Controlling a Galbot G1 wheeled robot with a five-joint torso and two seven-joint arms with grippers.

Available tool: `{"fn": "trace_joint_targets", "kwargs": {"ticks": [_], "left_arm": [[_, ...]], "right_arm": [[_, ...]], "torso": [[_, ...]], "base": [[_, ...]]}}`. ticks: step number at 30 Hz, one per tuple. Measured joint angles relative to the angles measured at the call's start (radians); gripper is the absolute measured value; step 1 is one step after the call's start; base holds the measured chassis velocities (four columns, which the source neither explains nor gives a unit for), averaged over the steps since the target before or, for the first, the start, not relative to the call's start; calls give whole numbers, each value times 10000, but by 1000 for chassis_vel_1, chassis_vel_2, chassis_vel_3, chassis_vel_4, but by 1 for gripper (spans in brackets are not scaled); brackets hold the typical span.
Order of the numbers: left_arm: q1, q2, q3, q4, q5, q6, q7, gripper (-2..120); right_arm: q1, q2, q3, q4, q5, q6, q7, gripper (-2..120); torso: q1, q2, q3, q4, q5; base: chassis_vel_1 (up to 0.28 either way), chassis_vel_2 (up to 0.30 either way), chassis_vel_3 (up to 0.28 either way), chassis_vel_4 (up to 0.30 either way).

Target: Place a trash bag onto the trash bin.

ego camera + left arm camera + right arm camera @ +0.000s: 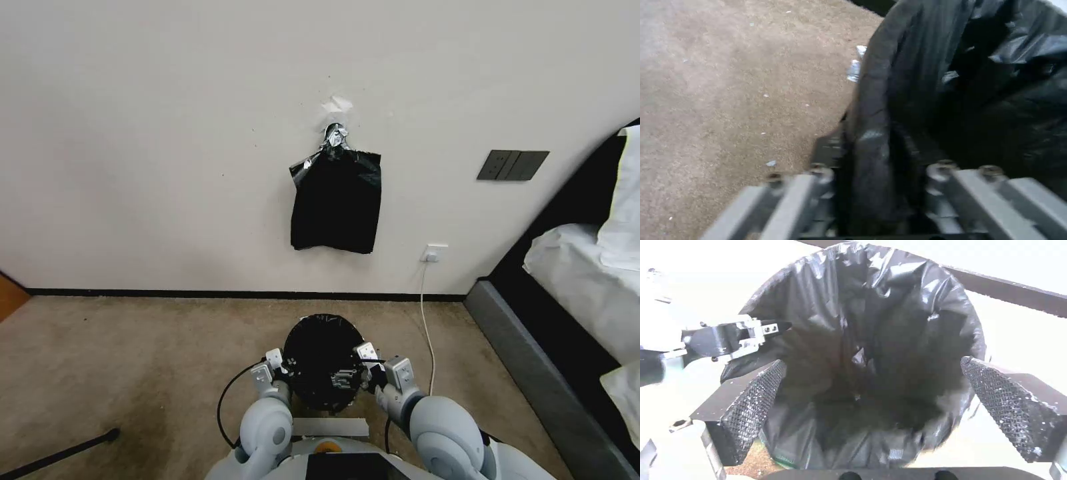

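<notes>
The trash bag [323,357] is glossy black plastic, spread open in a round mouth on the carpet just in front of my body. It covers the trash bin, whose walls are hidden under the plastic. My left gripper [285,365] is at the bag's left rim, partly open around a fold of the bag [871,133]; the right wrist view shows it [773,327] at that edge. My right gripper [367,363] is at the right rim. It stands wide open [882,386], its mesh pads [758,396] spread over the bag's dark mouth [871,340].
A flat bundle of black bags [337,207] hangs from a knot on the wall ahead. A white cable [427,320] runs from a socket down past the bin's right side. A bed [573,287] fills the right; a dark pole [60,455] lies on the carpet at left.
</notes>
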Motion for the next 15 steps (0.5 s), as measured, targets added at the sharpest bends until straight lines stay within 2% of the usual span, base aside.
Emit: {"fn": "trace_joint_targets", "kwargs": {"ticks": [2, 4, 6, 8, 9, 10, 12, 13, 14, 15], "left_arm": [[83, 138, -42, -165, 34, 45, 209, 45], [120, 183, -53, -222, 74, 50, 281, 48], [436, 476, -128, -568, 833, 58, 906, 57], [498, 528, -150, -620, 1040, 41, 1051, 61], [801, 757, -270, -734, 2113, -562, 2016, 68], [801, 757, -270, -734, 2113, -562, 2016, 68], [1148, 988, -692, -527, 3933, -2463, 3608, 79], [1148, 988, -692, -527, 3933, -2463, 3608, 79], [1357, 1022, -1112, -333, 4980, -3515, 4391, 86], [1463, 1015, -1331, -304, 5344, -3917, 4662, 91]], "right_arm": [[-82, 30, 138, -8, -77, 122, 3, 100], [-117, 46, 209, -8, -90, 164, -4, 100], [-343, 157, 661, -8, -307, 448, -224, 100], [-423, 193, 771, -11, -391, 537, -321, 100], [-767, 354, 1193, -98, -969, 1072, -889, 100], [-767, 354, 1193, -98, -969, 1072, -889, 100], [-1608, 781, 2055, -465, -2360, 2526, -2297, 100], [-1608, 781, 2055, -465, -2360, 2526, -2297, 100], [-2134, 1119, 2536, -758, -3085, 3442, -2871, 100], [-2420, 1353, 2826, -1020, -3581, 4074, -3153, 100]], "torso": [[0, 0, 0, 0, -1], [0, 0, 0, -1, -1], [0, 0, -1, 1, -2], [0, 0, 0, 1, -1], [0, 0, -1, 1, 0], [0, 0, -1, 1, 0], [0, 0, -1, 0, 0], [0, 0, -1, 0, 0], [0, 0, -2, -3, -6], [0, 0, -2, -1, -3]], "base": [[0, 0, 0, 0], [0, 0, 0, 0], [0, 0, 0, 0], [0, 0, 0, 0], [0, 0, 0, 0], [0, 0, 0, 0], [0, 0, 0, 0], [0, 0, 0, 0], [0, 0, 0, 0], [0, 0, 0, 0]]}}
